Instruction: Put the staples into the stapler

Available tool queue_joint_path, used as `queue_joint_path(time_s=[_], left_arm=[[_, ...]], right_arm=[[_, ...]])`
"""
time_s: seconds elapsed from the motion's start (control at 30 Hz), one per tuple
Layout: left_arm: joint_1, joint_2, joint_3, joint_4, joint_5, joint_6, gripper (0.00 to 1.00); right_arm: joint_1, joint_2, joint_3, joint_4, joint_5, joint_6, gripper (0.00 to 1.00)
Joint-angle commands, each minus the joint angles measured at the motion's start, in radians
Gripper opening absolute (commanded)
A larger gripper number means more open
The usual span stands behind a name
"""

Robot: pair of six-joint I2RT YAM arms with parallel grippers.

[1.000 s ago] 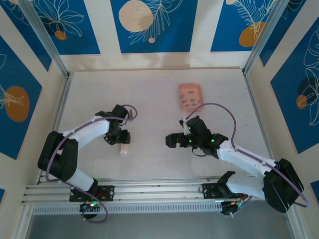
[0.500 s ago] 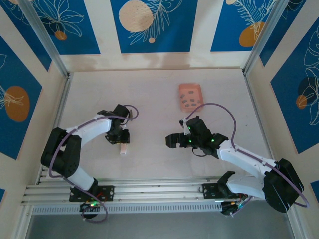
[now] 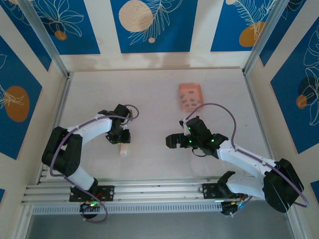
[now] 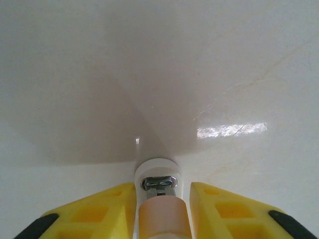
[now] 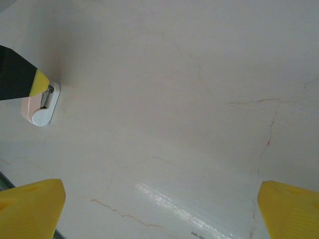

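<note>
Risk: L gripper [image 4: 162, 193] straddles stapler [image 4: 158, 172], can't tell if I've clamped it; off-centre squeeze may skid it. R gripper [image 5: 159, 186], right of stapler, jaws apart.

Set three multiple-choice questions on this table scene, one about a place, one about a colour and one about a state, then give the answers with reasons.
1. Where does the salmon-pink tray lie?
A) between the left jaws
B) on the far part of the table, apart from both arms
C) at the near edge by the bases

2. What colour are the left gripper's fingers?
A) red
B) blue
C) yellow

3. How does the right gripper stand?
A) jaws wide open, empty
B) shut on the tray
C) shut, empty

Answers:
1. B: the top view shows it beyond both grippers.
2. C: the left wrist view shows yellow fingers flanking the small pink-and-white object.
3. A: its fingertips sit far apart over bare table.
</note>
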Motion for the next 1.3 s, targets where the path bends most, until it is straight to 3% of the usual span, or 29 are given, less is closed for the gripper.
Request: queue_joint_path(time_s=[0.0,0.37,0.6,0.77,0.93,1.1,1.27], left_arm=[[-0.007,0.01,0.02,-0.008,0.024,-0.009,0.31],[-0.012,-0.03,0.037,-0.025,0.018,0.004,0.21],[-0.04,-0.218,0.039,0.095,0.056,0.104,0.08],[-0.047,-0.423,-0.103,0.448,0.189,0.224,0.06],[-0.047,-0.54,-0.248,0.819,0.409,0.402,0.01],[-0.046,-0.539,-0.278,0.995,0.605,0.535,0.0],[-0.052,-0.511,-0.3,1.1,0.752,0.669,0.0]], right_arm=[[0.007,-0.013,0.022,-0.017,-0.01,-0.005,0.99],[0.006,-0.038,0.029,-0.025,0.007,-0.003,0.99],[-0.017,-0.034,0.082,-0.044,-0.002,0.011,0.99],[-0.061,-0.004,0.158,-0.086,-0.066,0.003,1.0],[-0.103,-0.006,0.224,-0.088,-0.147,-0.028,0.99],[-0.124,-0.005,0.276,-0.088,-0.289,-0.068,0.86],[-0.115,-0.014,0.299,-0.09,-0.356,-0.092,0.82]])
